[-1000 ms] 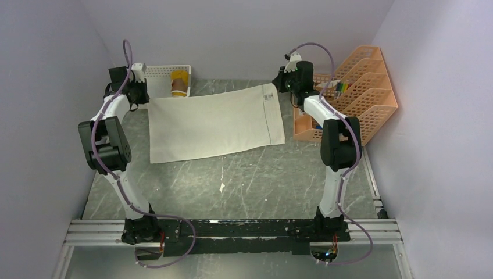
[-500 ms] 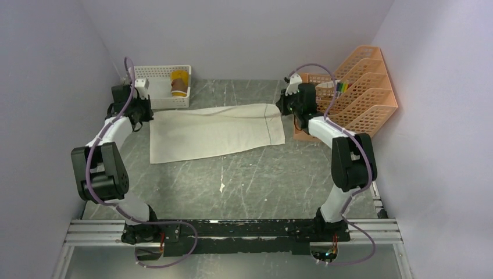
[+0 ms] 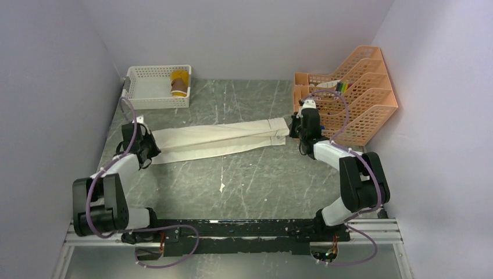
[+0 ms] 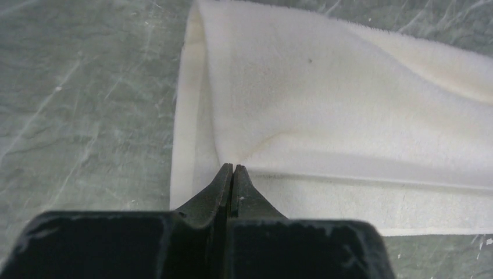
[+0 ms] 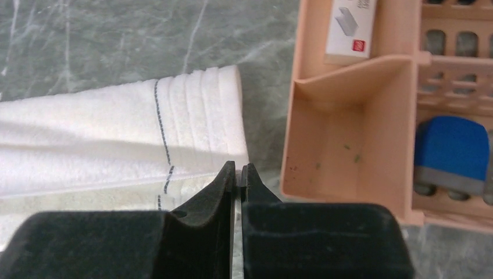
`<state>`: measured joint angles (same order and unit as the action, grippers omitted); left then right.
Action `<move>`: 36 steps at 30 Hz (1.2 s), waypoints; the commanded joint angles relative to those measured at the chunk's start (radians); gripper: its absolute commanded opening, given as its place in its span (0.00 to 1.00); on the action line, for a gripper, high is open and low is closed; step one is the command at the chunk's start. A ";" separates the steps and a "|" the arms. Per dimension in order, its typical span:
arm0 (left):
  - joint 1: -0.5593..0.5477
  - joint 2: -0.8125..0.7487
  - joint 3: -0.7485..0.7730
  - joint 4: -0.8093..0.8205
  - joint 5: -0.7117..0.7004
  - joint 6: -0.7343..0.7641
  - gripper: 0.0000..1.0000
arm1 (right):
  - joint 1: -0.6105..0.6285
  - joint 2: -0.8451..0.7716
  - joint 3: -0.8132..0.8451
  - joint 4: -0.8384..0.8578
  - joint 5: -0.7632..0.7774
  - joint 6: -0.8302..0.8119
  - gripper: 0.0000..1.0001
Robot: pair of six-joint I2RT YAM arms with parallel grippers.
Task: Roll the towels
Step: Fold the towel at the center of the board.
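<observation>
- The cream towel lies flat on the grey table. It is folded into a long thin strip.
- In the top view the strip goes across the middle of the picture, from the left side to just past the middle. Its right end sits a bit higher in the picture than its left end.
- The left gripper is at the left end of the strip. Its two black fingers are pressed tight together, and they pinch the top layer of the cream towel. The cloth wrinkles toward the tips.
- In the left wrist view the towel fills the upper right of the picture. A lower layer sticks out along the left and bottom edges.
- The right gripper is at the right end of the strip. Its fingers are almost touching, with only a thin slit between them, and they nip the towel's end edge.
- In the right wrist view that end of the towel has ribbed stripes and a thin dark stitched line.
- The orange rack stands just beside that end, on the right of the picture. A white box and a blue thing sit in its slots.
- The yellow towel is rolled up, with brown on it. It sits in the right part of the white basket, at the upper left of the top view, well apart from the cream towel.
</observation>
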<state>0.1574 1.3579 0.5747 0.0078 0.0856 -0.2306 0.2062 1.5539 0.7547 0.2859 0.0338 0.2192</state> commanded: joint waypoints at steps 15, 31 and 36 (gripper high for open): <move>0.000 -0.188 -0.068 0.105 -0.168 -0.076 0.07 | 0.020 -0.097 -0.063 0.151 0.084 -0.047 0.00; 0.033 0.172 0.503 -0.025 -0.014 0.088 0.07 | 0.021 0.252 0.305 0.383 -0.306 -0.663 0.00; 0.048 0.233 0.555 -0.002 0.017 0.121 0.07 | 0.020 0.333 0.367 0.438 -0.452 -0.732 0.00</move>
<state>0.1848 1.5528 1.0779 0.0086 0.0570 -0.1619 0.2302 1.8439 1.0668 0.6273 -0.2592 -0.3855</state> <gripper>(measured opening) 0.075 0.021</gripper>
